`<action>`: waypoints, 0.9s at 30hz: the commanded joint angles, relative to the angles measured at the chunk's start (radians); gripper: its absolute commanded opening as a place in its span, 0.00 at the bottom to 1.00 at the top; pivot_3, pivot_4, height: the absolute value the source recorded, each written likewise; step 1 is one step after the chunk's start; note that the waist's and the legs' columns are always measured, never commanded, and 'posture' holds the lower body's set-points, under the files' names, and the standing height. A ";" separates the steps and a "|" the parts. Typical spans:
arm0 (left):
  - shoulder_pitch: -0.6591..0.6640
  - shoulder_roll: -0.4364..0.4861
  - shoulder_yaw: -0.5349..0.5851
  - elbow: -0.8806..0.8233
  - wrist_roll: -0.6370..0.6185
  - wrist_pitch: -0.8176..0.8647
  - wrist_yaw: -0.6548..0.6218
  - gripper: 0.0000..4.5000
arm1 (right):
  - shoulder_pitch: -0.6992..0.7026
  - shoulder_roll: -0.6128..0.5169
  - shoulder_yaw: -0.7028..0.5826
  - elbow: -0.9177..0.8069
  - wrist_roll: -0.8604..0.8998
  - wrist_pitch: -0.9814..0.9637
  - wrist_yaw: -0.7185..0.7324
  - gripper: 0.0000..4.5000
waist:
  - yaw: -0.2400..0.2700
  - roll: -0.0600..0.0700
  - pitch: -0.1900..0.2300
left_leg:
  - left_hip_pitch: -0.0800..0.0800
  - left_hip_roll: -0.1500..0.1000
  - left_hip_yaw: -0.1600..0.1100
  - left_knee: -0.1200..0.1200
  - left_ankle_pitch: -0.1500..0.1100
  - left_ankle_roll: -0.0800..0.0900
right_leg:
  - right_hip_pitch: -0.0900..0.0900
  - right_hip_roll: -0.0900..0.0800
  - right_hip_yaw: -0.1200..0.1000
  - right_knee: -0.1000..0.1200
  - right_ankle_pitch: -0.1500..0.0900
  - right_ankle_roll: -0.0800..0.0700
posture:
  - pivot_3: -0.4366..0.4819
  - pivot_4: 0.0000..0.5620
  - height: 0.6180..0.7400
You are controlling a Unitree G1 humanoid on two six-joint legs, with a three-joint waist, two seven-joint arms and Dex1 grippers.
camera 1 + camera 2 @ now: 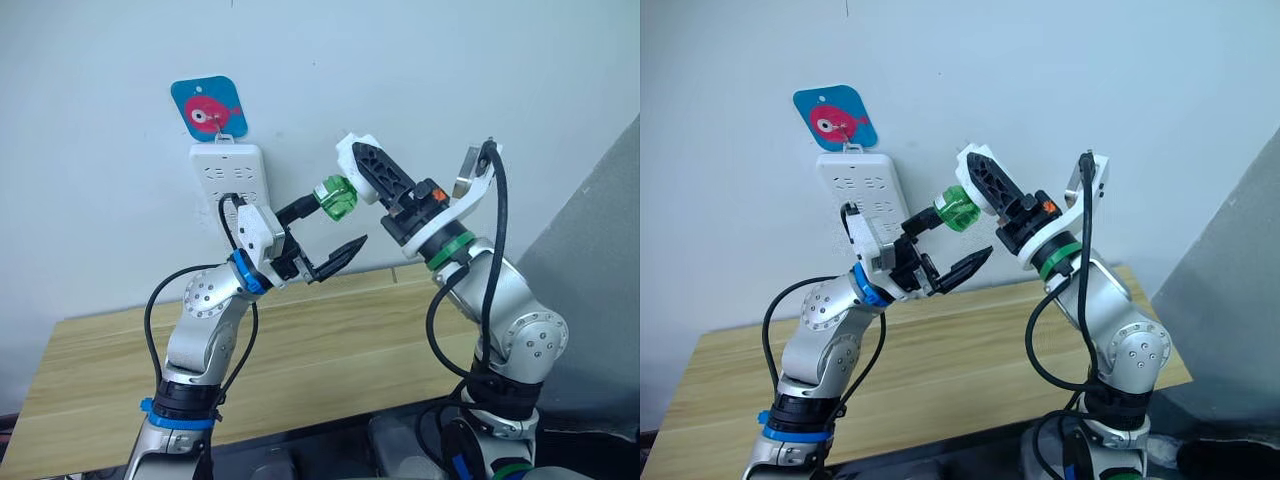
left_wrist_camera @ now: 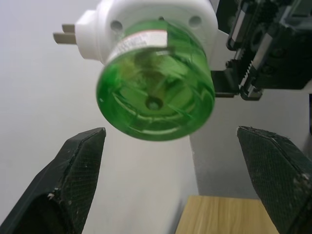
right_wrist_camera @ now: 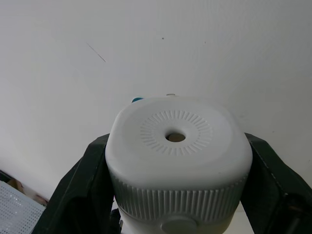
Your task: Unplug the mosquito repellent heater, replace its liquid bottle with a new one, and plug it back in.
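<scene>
right fingers grip heater | green bottle attached, contents unclear | left fingers wide

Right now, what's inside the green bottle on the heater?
Through the bottle's clear green base a thin wick runs up the middle toward the heater. No liquid level can be made out. The neck is hidden inside the heater.

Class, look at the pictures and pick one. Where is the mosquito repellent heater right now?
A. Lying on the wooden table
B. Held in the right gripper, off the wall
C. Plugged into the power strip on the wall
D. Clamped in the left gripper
B: the right gripper clamps the mosquito repellent heater, its prongs bare, while the left gripper is open at the green bottle.
</scene>
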 commanded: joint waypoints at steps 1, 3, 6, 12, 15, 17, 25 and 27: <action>-0.015 -0.003 0.013 -0.040 0.000 -0.022 0.022 1.00 | 0.000 -0.023 0.027 -0.022 0.026 -0.046 -0.002 0.66 | 0.000 0.000 0.000 | 0.000 0.000 0.000 0.000 0.000 0.000 | 0.000 0.000 0.000 0.000 0.000 0.001 | 0.22 0.13 0.90; -0.012 0.004 0.014 -0.045 -0.003 -0.017 0.020 1.00 | 0.003 -0.041 0.037 -0.020 0.028 -0.060 -0.002 0.66 | 0.001 0.000 0.000 | 0.000 0.000 0.000 0.000 0.000 0.000 | 0.000 0.000 0.000 0.000 -0.001 0.002 | 0.23 0.13 0.90; -0.014 0.017 0.020 -0.050 -0.010 -0.011 0.017 1.00 | 0.007 -0.063 0.049 -0.017 0.028 -0.080 0.000 0.66 | 0.001 0.000 0.000 | 0.000 0.000 0.000 0.000 0.000 0.000 | 0.000 0.000 0.000 0.000 -0.001 0.003 | 0.23 0.13 0.90; -0.026 0.015 0.016 -0.071 -0.031 0.003 0.026 1.00 | 0.012 -0.090 0.071 -0.010 0.026 -0.112 0.003 0.66 | 0.002 0.000 0.000 | 0.000 0.000 0.000 0.000 0.000 0.000 | 0.000 0.000 0.000 0.000 -0.002 0.003 | 0.23 0.13 0.90; -0.025 0.014 0.009 -0.074 -0.029 0.001 0.025 1.00 | 0.014 -0.101 0.082 -0.010 0.029 -0.124 0.002 0.66 | 0.002 0.000 0.000 | 0.000 0.000 0.000 0.000 0.000 0.000 | 0.000 0.000 0.000 0.000 -0.002 0.003 | 0.23 0.13 0.90; -0.024 0.013 0.009 -0.077 -0.030 0.002 0.026 1.00 | 0.016 -0.107 0.089 -0.011 0.031 -0.131 0.000 0.66 | 0.002 0.000 0.000 | 0.000 0.000 0.000 0.000 0.000 0.000 | 0.000 0.000 0.000 0.000 -0.002 0.003 | 0.23 0.13 0.90; -0.022 0.021 0.013 -0.066 -0.020 -0.007 0.024 0.96 | 0.020 -0.120 0.105 -0.012 0.043 -0.156 -0.005 0.66 | 0.002 0.000 0.000 | 0.000 0.000 0.000 0.000 0.000 0.000 | 0.000 0.000 0.000 0.000 -0.002 0.003 | 0.23 0.13 0.90; -0.025 0.019 0.007 -0.066 -0.015 -0.008 0.025 0.87 | 0.018 -0.122 0.109 -0.011 0.047 -0.159 -0.003 0.66 | 0.003 0.000 0.000 | 0.000 0.000 0.000 0.000 0.000 0.000 | 0.000 0.000 0.000 0.000 -0.002 0.003 | 0.23 0.13 0.90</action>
